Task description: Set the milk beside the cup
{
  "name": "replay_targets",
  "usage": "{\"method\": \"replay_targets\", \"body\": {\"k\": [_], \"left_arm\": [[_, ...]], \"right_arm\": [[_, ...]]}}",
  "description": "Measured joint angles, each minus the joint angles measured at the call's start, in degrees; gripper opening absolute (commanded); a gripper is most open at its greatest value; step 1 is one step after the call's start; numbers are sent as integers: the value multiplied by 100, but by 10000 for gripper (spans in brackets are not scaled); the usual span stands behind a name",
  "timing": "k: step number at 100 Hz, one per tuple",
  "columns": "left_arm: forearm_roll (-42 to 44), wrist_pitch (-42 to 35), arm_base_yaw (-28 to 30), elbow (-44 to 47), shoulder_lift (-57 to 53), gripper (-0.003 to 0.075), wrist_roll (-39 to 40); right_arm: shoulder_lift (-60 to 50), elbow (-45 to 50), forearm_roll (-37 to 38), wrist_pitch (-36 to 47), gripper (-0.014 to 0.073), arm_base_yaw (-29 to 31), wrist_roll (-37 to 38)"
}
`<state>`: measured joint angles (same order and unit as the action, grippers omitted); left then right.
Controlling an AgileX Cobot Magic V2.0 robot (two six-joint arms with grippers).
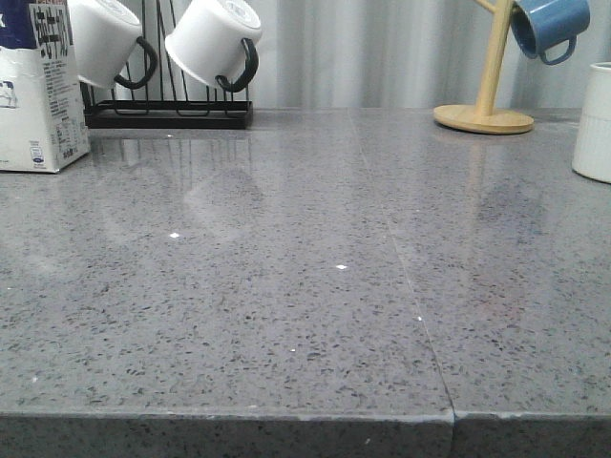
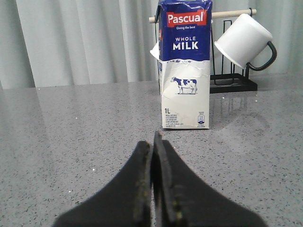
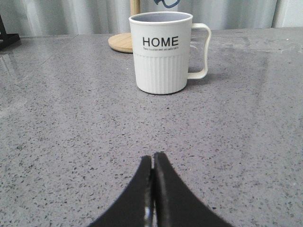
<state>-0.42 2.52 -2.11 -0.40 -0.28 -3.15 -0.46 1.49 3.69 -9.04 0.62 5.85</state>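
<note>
I'm seeing my left gripper (image 2: 152,142) clenched empty, aiming at the milk (image 2: 185,64) standing upright ahead, before the mug rack (image 2: 234,80). My right gripper (image 3: 152,163) is pinched shut facing the cup (image 3: 161,52). I'm risking toppling that tall carton if I'm grabbing it high.

My desk (image 1: 315,315) is grey stone speckled with dark and pale flecks. At its far left edge stands the milk (image 2: 185,66): white below, dark blue on top, a red label with white letters, a small blue-and-white cow. Behind it hang white mugs (image 1: 212,40) with black handles on a black rack (image 1: 167,114). At the far right edge sits the cup (image 3: 163,52), white, smooth-sided, black "HOME". A blue mug (image 1: 549,24) hangs on a pale wooden stand (image 1: 484,116). My left gripper (image 2: 153,151) and right gripper (image 3: 152,165) are black.
</note>
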Motion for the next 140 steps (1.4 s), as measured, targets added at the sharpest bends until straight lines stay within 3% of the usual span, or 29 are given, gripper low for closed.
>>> {"method": "replay_targets", "body": {"k": [108,140], "left_arm": [[0,0,0,0,0,-20,0],[0,0,0,0,0,-20,0]], "right_arm": [[0,-15,62,155,-66,0,0],[589,-1195,22,-723,-66,0,0]]}}
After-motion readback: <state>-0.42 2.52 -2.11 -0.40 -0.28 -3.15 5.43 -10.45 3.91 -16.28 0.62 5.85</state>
